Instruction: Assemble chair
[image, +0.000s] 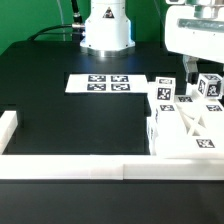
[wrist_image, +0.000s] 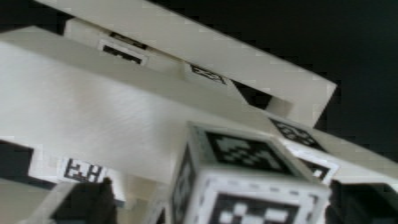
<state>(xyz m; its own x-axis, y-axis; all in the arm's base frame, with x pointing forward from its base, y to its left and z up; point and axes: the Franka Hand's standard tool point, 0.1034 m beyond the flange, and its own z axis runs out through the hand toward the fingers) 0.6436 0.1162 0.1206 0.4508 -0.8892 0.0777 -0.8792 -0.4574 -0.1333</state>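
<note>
White rail (image: 75, 168) edges the matte table; blocky tagged plastic chair (image: 185, 125) under fingers (image: 190, 72) spread wide.

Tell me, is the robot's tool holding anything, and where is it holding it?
Cannot tell. The tool hangs right above the small blocky white plastic chair, but any grip is hidden.

Bright even overhead light, glare on white plastic, wrist view soft and blurred close-up
</note>
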